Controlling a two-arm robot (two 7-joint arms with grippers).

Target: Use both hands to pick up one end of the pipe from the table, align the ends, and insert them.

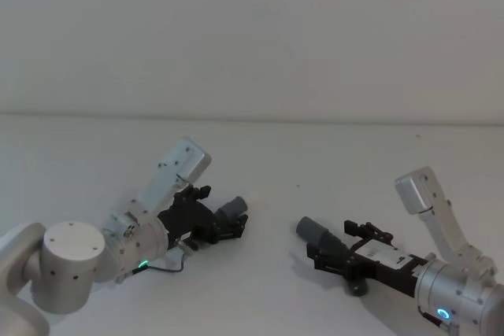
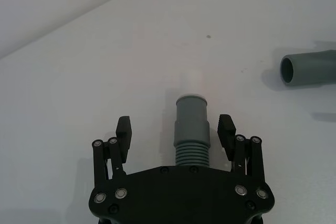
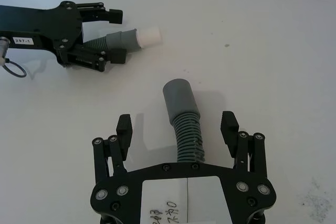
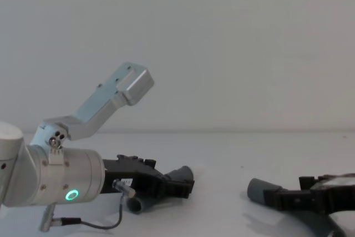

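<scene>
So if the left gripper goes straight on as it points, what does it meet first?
The short pipe that the left gripper straddles, fingers open. Past its tip the table looks free; the other pipe's end seems off to the side.

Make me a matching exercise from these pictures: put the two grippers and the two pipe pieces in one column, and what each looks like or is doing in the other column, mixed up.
Column one:
1. left gripper
2. right gripper
3. short pipe
4. long hose

Column two:
A. ends in an open grey cuff
B. open, straddling the long hose
C. has a white tip
D. open, straddling the short pipe

Pairs: 1-D, 2-B, 3-C, 4-A.
</scene>
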